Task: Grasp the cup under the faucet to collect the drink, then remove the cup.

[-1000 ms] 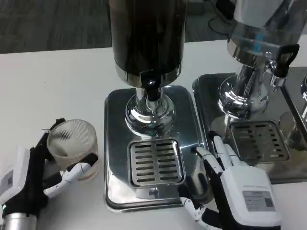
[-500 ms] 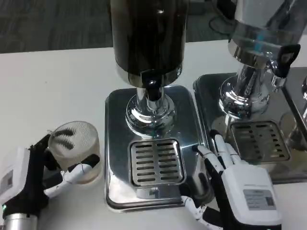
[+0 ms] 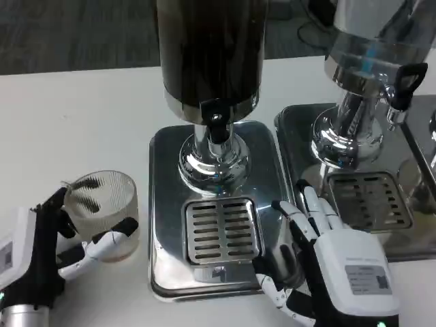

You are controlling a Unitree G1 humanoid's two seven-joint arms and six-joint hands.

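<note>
The white worktop (image 3: 82,122) carries everything here. At its middle sits the steel drip base (image 3: 163,204) of a dark drink dispenser (image 3: 210,48), a rounded rectangular tray with a slotted grate (image 3: 221,230) set into its front part and the dispenser's chrome foot standing behind the grate. Just right of this base, close beside it, lies a second steel base (image 3: 296,136) bearing another dispenser (image 3: 371,68) and its own grate. Left of the central base, near its front corner, a clear ribbed cup (image 3: 103,212) stands upright on the worktop, apart from the tray's edge. Beyond the worktop's far edge, behind the central base, dark carpeted floor (image 3: 75,34) shows.
</note>
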